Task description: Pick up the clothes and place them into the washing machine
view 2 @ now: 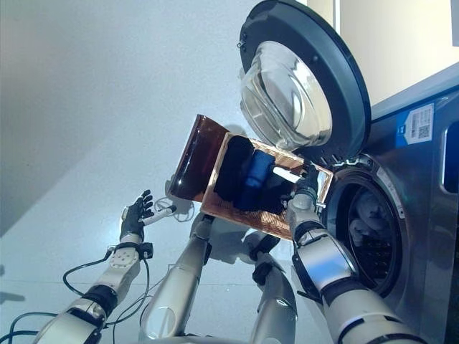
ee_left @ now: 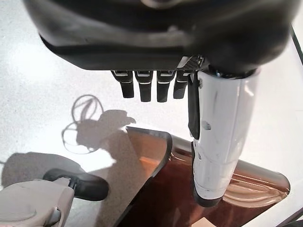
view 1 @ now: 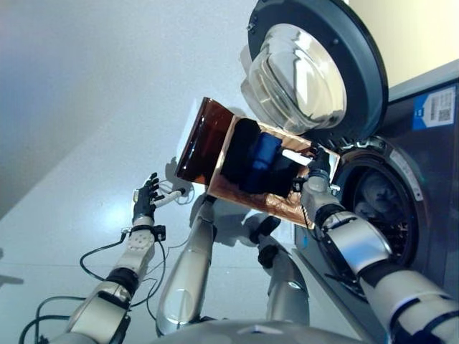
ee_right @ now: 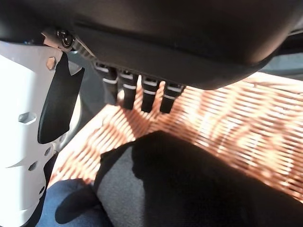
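A shallow wicker basket (view 1: pixel 276 203) rests on a dark brown box (view 1: pixel 202 143) beside the washing machine. A black garment (view 1: pixel 240 154) and a blue garment (view 1: pixel 264 152) lie in it. My right hand (view 1: pixel 316 169) is at the basket's rim on the machine side. In the right wrist view its fingers (ee_right: pixel 147 92) are relaxed over the wicker (ee_right: pixel 236 118), just above the black garment (ee_right: pixel 189 184), with the blue garment (ee_right: pixel 66 213) beside it. The hand holds nothing. My left hand (view 1: pixel 145 198) is open with fingers spread, over the floor away from the box.
The washing machine's round door (view 1: pixel 315 68) stands open above the basket. Its drum opening (view 1: pixel 380 208) is right beside my right arm. The left wrist view shows the brown box's edge (ee_left: pixel 165 189) below my left thumb (ee_left: pixel 218 142). Pale floor lies on the left.
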Motion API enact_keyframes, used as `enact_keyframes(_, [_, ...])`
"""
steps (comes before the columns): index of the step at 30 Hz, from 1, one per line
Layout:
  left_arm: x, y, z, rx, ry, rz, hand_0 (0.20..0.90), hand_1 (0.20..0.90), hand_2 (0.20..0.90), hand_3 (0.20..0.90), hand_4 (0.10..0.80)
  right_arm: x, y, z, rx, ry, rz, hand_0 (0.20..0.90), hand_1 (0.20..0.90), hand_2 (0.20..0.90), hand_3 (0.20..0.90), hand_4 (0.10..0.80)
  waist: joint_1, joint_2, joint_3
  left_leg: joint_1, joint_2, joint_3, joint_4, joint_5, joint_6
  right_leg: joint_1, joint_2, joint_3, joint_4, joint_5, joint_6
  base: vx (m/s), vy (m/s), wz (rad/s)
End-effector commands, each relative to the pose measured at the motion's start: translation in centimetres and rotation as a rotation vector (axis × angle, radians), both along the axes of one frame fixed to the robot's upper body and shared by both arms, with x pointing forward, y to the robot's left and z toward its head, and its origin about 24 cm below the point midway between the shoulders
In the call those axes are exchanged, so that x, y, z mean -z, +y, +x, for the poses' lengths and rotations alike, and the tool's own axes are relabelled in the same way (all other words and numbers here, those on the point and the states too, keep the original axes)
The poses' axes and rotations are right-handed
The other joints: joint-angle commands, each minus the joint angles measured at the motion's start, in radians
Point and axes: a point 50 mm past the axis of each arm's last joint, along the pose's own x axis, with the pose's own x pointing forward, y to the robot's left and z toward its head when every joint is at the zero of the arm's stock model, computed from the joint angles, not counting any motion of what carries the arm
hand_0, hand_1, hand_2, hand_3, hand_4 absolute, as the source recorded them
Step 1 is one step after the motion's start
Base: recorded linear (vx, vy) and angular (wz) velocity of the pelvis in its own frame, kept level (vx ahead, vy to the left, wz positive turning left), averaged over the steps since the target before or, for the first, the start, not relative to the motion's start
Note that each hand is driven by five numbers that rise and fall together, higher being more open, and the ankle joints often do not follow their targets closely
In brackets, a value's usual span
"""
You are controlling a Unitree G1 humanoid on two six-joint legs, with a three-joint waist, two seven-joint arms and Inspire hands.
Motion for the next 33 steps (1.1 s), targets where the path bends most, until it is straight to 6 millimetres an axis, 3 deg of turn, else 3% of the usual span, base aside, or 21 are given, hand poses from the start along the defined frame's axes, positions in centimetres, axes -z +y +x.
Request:
enact_keyframes(1, [-0.3, 1.5, -0.7, -0.051, -0.044, 0.048, 0.9, 0.9, 0.9, 0.9, 0.8, -2.1, -2.9, 0.3, 0.098, -0.067, -0.032, 0.211, 0.211, 0.211, 0.211, 0.308, 0.029, 0.041, 0.013, -0.051, -0.046, 0.074, 0.077, -0.105, -0.037, 0.044, 0.018, 0.061, -0.026, -0.038, 0.01, -0.036, 0.051, 0.01])
enact_keyframes(9, [0.2, 1.4, -1.3, -0.051, -0.03, 0.044, 0.9, 0.9, 0.9, 0.9, 0.8, -2.6, -4.1, 0.2, 0.138, -0.069, -0.05, 0.2, 0.2, 0.2, 0.2, 0.3, 0.025, 0.075, 0.013, -0.078, -0.049, 0.083, 0.087, -0.101, -0.034, 0.003, 0.004, 0.078, 0.009, -0.044, 0.011, -0.015, 0.028, 0.03])
enact_keyframes(11, [0.2, 1.1, -1.5, -0.04, -0.033, 0.043, 0.9, 0.9, 0.9, 0.9, 0.8, -2.3, -4.3, 0.0, 0.14, -0.06, -0.057, 0.271, 0.271, 0.271, 0.271, 0.351, 0.024, 0.079, 0.008, -0.082, -0.05, 0.084, 0.09, -0.101, -0.033, 0.0, 0.002, 0.078, 0.013, -0.046, 0.011, 0.002, 0.006, 0.02])
enact_keyframes(13, [0.3, 1.2, -1.6, -0.038, -0.029, 0.052, 0.9, 0.9, 0.9, 0.9, 0.8, -2.4, -4.5, -0.1, 0.146, -0.06, -0.066, 0.258, 0.258, 0.258, 0.258, 0.341, 0.023, 0.081, 0.005, -0.084, -0.052, 0.083, 0.093, -0.103, -0.032, -0.006, 0.0, 0.078, 0.019, -0.049, 0.011, 0.0, 0.0, 0.0])
enact_keyframes(15, [0.4, 1.2, -1.6, -0.039, -0.027, 0.056, 0.9, 0.9, 0.9, 0.9, 0.8, -2.5, -4.6, -0.1, 0.15, -0.065, -0.072, 0.2, 0.2, 0.2, 0.2, 0.3, 0.021, 0.081, 0.001, -0.088, -0.053, 0.083, 0.09, -0.102, -0.032, -0.012, -0.001, 0.078, 0.022, -0.05, 0.012, 0.0, 0.0, 0.0])
enact_keyframes(27, [1.3, 1.5, -2.4, -0.047, 0.032, 0.078, 0.9, 0.9, 0.9, 0.9, 0.8, -0.3, -4.5, -1.3, 0.156, -0.009, -0.057, 0.2, 0.2, 0.2, 0.2, 0.3, -0.005, 0.071, -0.031, -0.026, -0.047, 0.103, 0.059, -0.1, -0.027, 0.037, 0.003, 0.098, -0.02, -0.029, 0.019, 0.001, 0.006, -0.02])
enact_keyframes(33, [1.2, 1.4, -2.3, -0.042, 0.025, 0.075, 0.9, 0.9, 0.9, 0.9, 0.8, -0.2, -5.3, -1.7, 0.172, -0.001, -0.065, 0.2, 0.2, 0.2, 0.2, 0.3, -0.013, 0.077, -0.041, -0.002, -0.044, 0.116, 0.035, -0.092, -0.026, 0.053, 0.002, 0.11, -0.056, -0.008, 0.024, -0.016, 0.024, -0.13])
